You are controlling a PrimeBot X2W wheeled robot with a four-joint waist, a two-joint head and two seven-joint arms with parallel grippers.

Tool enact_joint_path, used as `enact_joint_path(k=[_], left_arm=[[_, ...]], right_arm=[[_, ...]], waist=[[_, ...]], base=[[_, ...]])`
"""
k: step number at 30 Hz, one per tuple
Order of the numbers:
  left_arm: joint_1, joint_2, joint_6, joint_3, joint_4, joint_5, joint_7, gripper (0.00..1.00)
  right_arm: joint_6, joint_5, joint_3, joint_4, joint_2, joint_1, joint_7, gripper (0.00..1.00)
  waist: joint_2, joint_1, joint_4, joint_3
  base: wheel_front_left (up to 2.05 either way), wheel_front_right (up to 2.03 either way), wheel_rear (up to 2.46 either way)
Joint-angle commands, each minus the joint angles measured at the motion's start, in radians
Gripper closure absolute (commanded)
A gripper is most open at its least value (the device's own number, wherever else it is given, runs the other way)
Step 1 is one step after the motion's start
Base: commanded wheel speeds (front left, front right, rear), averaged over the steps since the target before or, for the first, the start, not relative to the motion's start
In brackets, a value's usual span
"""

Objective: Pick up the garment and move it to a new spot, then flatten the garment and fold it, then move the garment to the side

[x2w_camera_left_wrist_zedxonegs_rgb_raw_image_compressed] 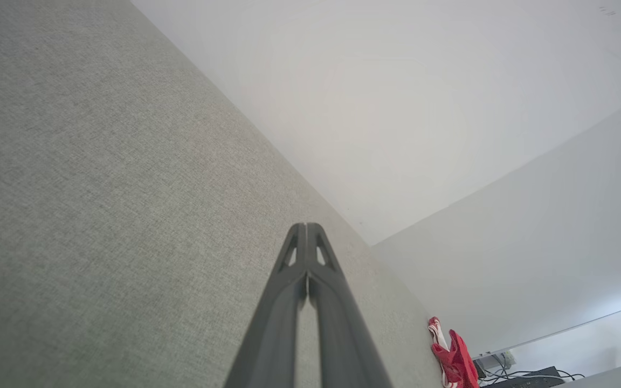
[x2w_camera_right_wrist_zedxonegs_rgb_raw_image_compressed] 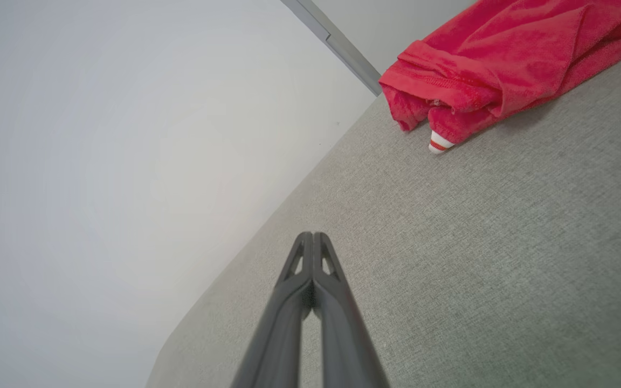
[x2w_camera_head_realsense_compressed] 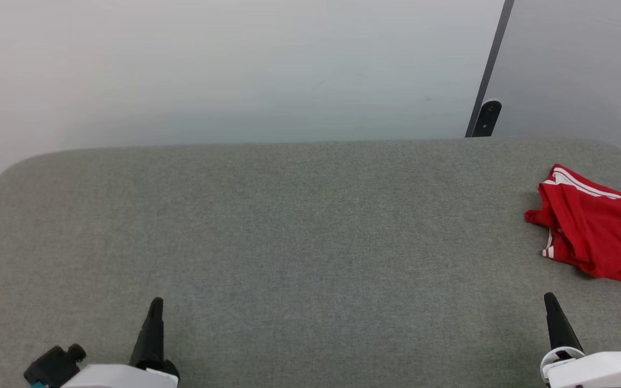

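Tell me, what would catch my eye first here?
The red garment stands out, crumpled at the far right edge of the grey fabric-covered table. Next come the dark pointed fingers at the near edge: the left gripper and the right gripper, both shut, empty and not touching the garment.

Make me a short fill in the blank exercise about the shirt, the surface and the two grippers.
The garment is mostly ____ with white stripes.
It lies bunched up at the robot's ____ end of the grey fabric surface.
The left gripper and the right gripper are both ____.
The gripper nearer the garment is the ____ one.
Missing words: red, right, shut, right.
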State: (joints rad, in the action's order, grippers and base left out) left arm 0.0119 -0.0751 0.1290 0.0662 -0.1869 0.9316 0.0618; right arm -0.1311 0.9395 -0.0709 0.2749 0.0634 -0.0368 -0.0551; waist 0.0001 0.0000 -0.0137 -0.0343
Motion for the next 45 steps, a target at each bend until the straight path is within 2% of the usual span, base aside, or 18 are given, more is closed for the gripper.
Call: enact_joint_path(k=[1, 45], left_arm=[[-0.025, -0.002, 0.001, 0.005, 0.006, 0.035, -0.006, 1.00], [-0.094, 0.014, 0.002, 0.032, -0.037, 0.474, -0.121, 1.00]], right_arm=[[0.000, 0.038, -0.006, -0.015, 0.002, -0.032, 0.008, 1.00], [0.000, 0.470, -0.033, -0.027, -0.009, -0.062, 0.119, 1.00]], waist=[[-0.0001, 0.0000, 0.000, 0.001], [-0.0001, 0.0000, 0.008, 0.023]], base=[[0.00, 0.00, 0.00], [0.00, 0.00, 0.00]])
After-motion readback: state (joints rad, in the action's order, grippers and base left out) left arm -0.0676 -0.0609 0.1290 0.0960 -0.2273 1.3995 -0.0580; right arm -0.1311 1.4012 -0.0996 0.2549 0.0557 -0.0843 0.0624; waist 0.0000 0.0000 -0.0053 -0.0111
